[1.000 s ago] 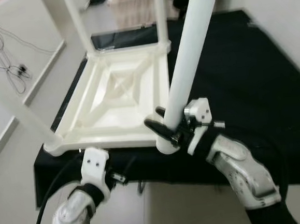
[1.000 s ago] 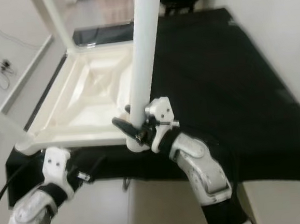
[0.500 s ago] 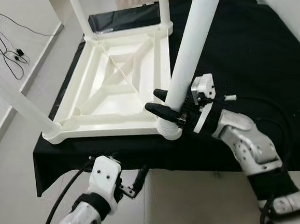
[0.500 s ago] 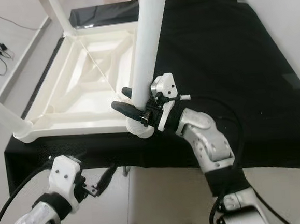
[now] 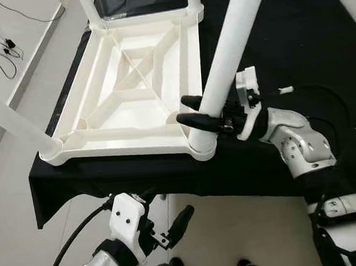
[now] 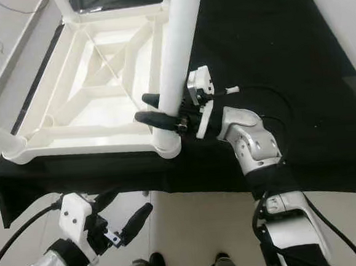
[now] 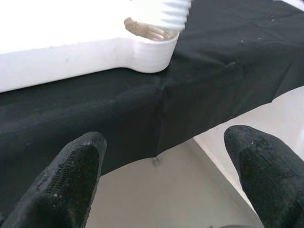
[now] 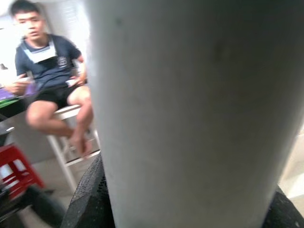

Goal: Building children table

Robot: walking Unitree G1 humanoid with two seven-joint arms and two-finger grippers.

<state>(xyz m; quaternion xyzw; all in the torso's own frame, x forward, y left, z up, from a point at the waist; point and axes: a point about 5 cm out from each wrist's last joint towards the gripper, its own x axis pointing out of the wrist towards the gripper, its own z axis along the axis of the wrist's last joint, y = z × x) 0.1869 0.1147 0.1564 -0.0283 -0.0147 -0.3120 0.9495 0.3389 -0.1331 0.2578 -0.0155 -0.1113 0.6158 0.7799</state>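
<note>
At the tabletop's near corner | white leg is clamped by right gripper jaws | left gripper is held below, jaws apart.

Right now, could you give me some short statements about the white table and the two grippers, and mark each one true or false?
1. The white table top lies upside down on the black cloth. True.
2. The right gripper is closed around a white leg near its base. True.
3. The left gripper is holding a table leg. False: it is open, below the cloth's edge, holding nothing.
4. The gripped leg lies flat on the cloth. False: it stands up from the near right corner.
</note>
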